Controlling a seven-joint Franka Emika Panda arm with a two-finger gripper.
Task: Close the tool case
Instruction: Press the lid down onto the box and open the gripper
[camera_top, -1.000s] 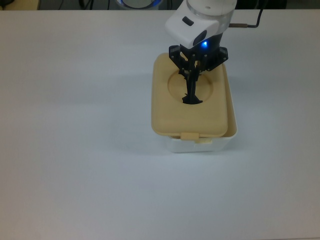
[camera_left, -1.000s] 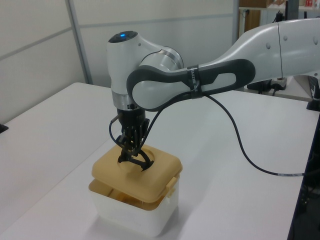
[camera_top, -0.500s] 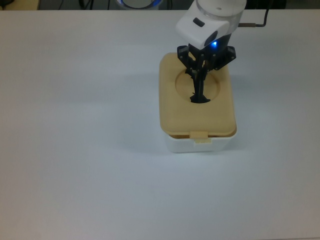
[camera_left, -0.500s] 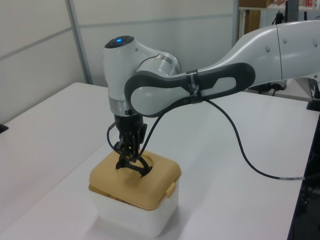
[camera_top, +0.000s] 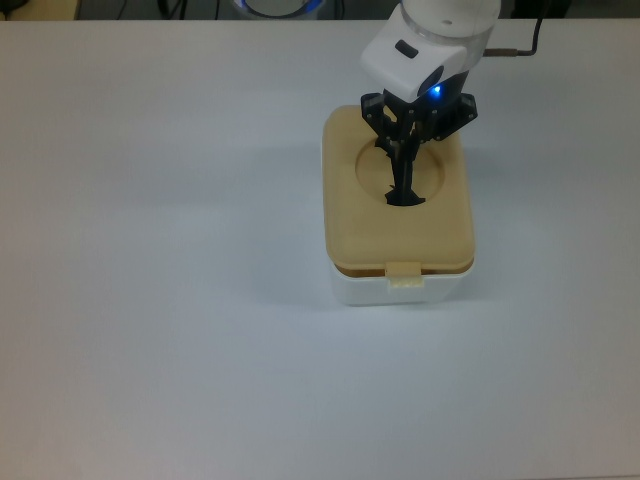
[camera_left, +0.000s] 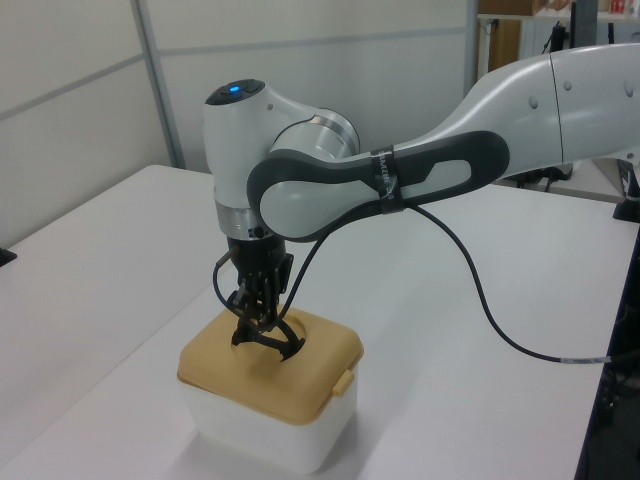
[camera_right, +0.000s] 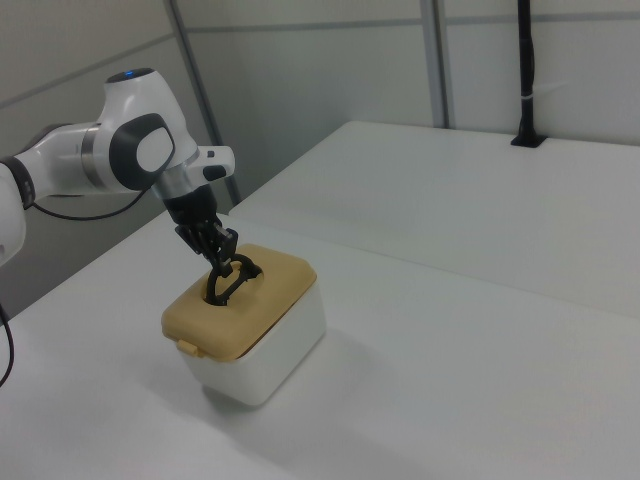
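**Lid seated on the tub, handle in the grip**

The tool (camera_top: 405, 185) is clamped on the black handle (camera_left: 268, 335) in the beige lid (camera_top: 398, 225), which sits square on the white tub (camera_left: 265, 425), centre-right in the top view. The case looks light, stiff plastic, and the handle is the natural hold. The bench (camera_top: 150, 250) lies open around it.

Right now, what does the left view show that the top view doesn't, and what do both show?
Only the left view shows the arm's grey-banded link and most of its black cable. Only the top view shows the whole round recess. Both show the gripper on the black handle.
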